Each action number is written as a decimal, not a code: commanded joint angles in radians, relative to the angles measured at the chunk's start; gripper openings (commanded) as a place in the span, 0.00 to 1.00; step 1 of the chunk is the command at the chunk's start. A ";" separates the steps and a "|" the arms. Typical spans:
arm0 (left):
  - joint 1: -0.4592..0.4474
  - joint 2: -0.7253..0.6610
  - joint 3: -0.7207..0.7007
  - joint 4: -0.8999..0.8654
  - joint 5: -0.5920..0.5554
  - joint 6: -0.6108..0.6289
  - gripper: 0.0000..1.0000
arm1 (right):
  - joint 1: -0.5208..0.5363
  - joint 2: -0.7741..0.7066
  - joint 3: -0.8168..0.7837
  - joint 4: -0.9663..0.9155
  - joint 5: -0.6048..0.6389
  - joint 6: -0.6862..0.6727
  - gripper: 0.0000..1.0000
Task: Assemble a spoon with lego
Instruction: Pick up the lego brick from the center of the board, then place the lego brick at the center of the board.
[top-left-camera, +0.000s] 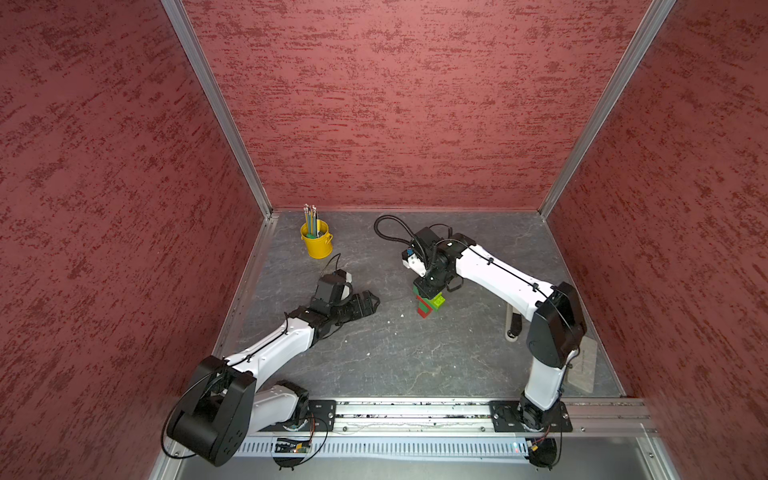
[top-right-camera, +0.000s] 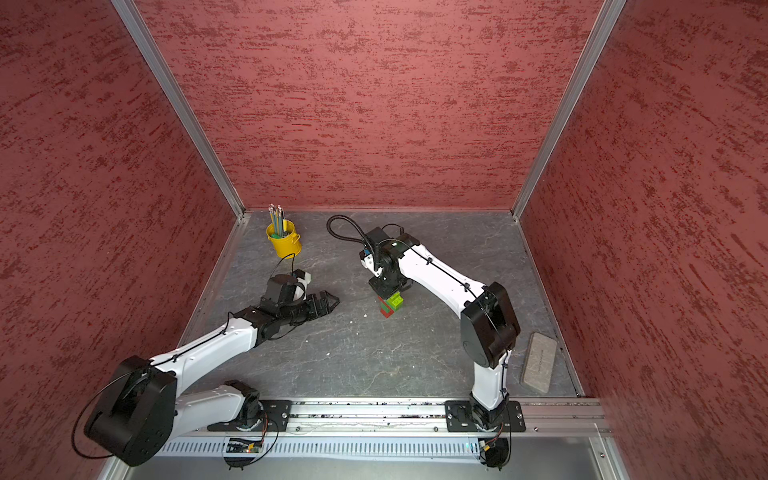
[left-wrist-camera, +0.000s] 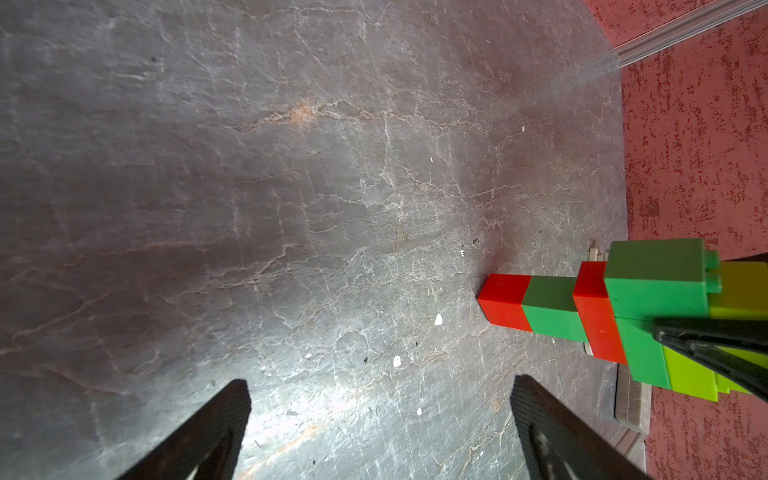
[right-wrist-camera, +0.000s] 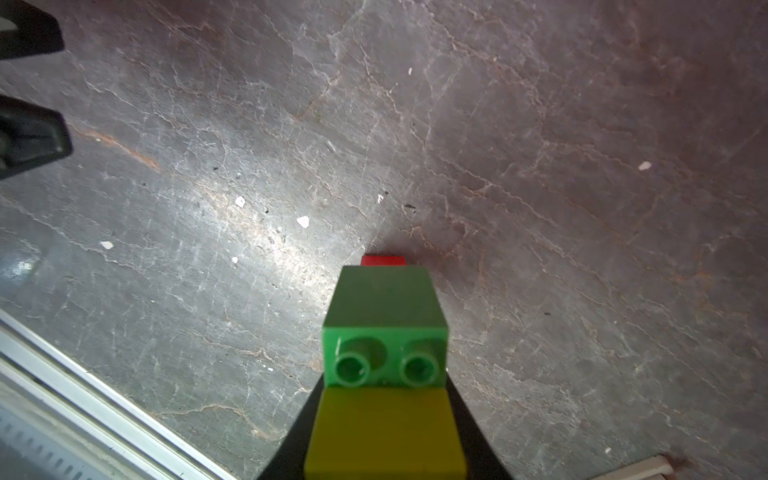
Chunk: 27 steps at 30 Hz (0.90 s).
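The spoon (top-left-camera: 427, 306) (top-right-camera: 390, 306) stands upright on the grey table, right of centre in both top views. It is a stack of red, dark-green and lime-green lego. My right gripper (top-left-camera: 430, 291) (top-right-camera: 386, 289) comes down from above. It is shut on the lime-green brick at the top of the stack (right-wrist-camera: 384, 432). The right wrist view shows the dark-green studded brick (right-wrist-camera: 386, 324) just below that grip (right-wrist-camera: 384, 395). In the left wrist view the spoon (left-wrist-camera: 602, 316) lies off to one side. My left gripper (top-left-camera: 370, 301) (top-right-camera: 328, 301) (left-wrist-camera: 380, 380) rests low to the left, open and empty.
A yellow bucket with pencils (top-left-camera: 317, 243) (top-right-camera: 284, 243) stands at the back left. A grey oblong pad (top-right-camera: 539, 361) (top-left-camera: 584, 365) lies at the right edge near the right arm's base. Red walls close three sides. A metal rail (top-left-camera: 415, 411) runs along the front.
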<state>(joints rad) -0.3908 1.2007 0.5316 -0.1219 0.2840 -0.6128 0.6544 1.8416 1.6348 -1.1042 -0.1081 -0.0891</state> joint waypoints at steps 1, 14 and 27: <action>0.006 -0.017 0.032 -0.016 -0.009 0.016 1.00 | -0.067 -0.089 -0.017 0.095 -0.179 0.011 0.25; 0.060 -0.010 0.148 -0.112 0.029 0.057 1.00 | -0.307 -0.207 -0.400 0.805 -0.708 0.271 0.23; 0.155 -0.013 0.245 -0.244 0.044 0.117 1.00 | -0.363 -0.026 -0.682 1.716 -0.942 0.712 0.22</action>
<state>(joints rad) -0.2504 1.1992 0.7452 -0.3244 0.3157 -0.5266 0.3046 1.7866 0.9787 0.2626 -0.9466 0.4454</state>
